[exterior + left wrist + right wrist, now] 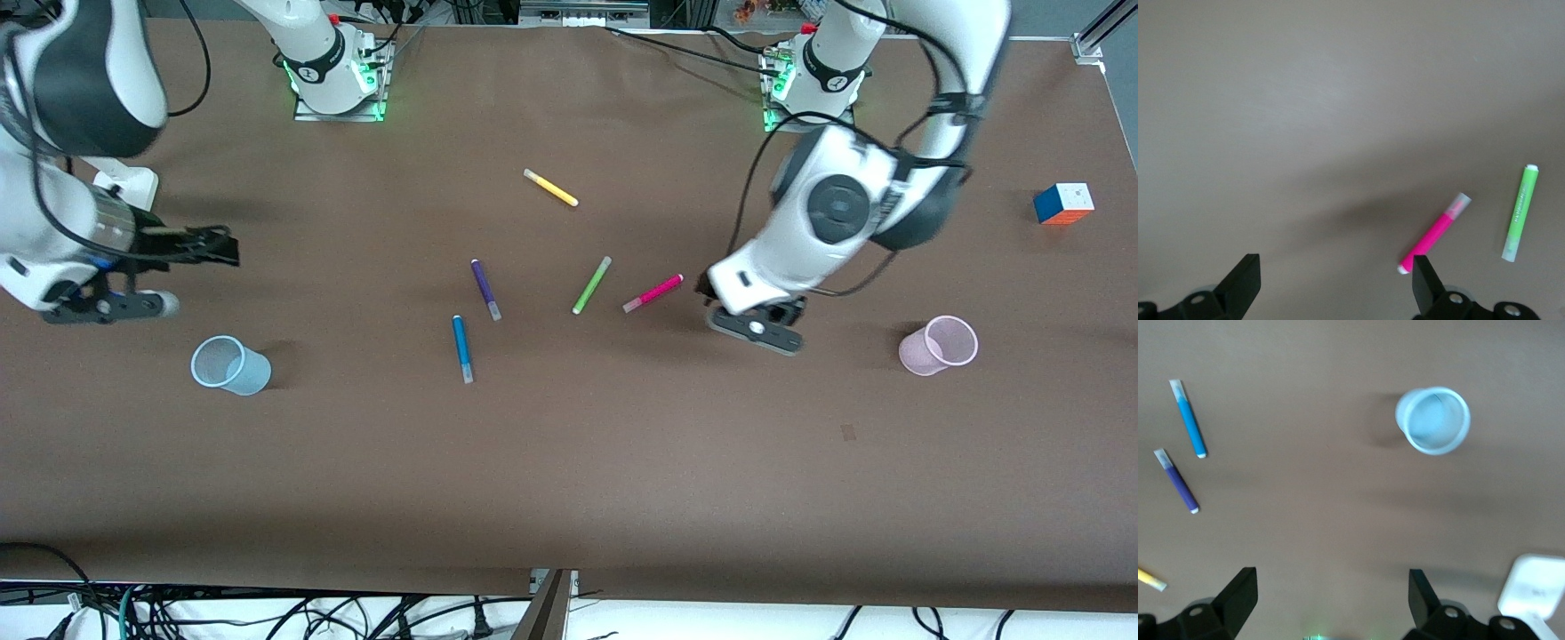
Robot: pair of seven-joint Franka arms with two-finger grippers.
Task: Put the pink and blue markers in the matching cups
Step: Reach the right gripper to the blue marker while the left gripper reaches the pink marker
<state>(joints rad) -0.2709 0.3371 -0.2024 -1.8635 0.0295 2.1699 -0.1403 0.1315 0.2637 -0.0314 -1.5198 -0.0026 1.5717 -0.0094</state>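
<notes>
The pink marker point(653, 292) lies on the brown table near the middle, beside the lime-green marker point(591, 284). My left gripper point(716, 298) hovers open and empty just past the pink marker's end toward the left arm's end; in the left wrist view the pink marker point(1435, 235) lies close to one fingertip of the left gripper point(1335, 283). The blue marker point(461, 348) lies nearer the front camera, beside the purple marker point(485, 290). The light blue cup point(229, 364) stands at the right arm's end. The pink cup point(938, 345) stands at the left arm's end. My right gripper point(209, 246) hangs open and empty over bare table beside the blue cup point(1433, 420).
A yellow marker point(550, 188) lies farther from the front camera, toward the bases. A colour cube point(1063, 204) sits at the left arm's end. A white object point(124, 182) lies at the right arm's end. The right wrist view shows the blue marker point(1189, 419) and purple marker point(1177, 482).
</notes>
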